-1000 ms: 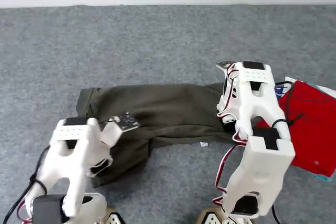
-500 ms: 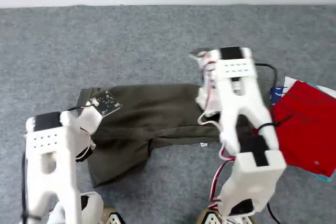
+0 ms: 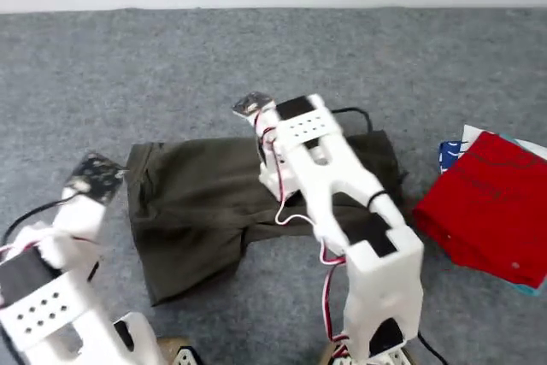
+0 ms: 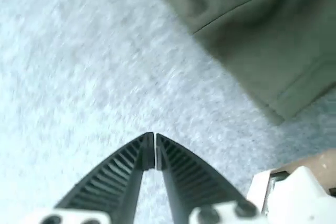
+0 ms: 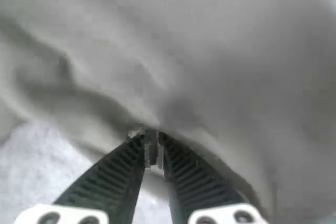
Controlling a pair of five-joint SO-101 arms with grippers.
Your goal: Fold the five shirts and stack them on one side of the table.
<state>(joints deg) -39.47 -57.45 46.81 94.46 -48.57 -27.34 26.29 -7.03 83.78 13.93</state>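
Two claws are pressed together: the right gripper pinches the one olive shirt, the left gripper holds nothing over the table. This shirt lies central, long axis 9 to 3 o'clock; one red folded shirt sits at 3 o'clock.

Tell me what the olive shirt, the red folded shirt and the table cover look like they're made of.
The olive shirt looks like soft matte cloth, perhaps cotton: it creases and shows stitched hems. The red shirt seems similar matte fabric, folded flat. The table cover looks like grey felt or short-pile carpet, speckled and fuzzy.
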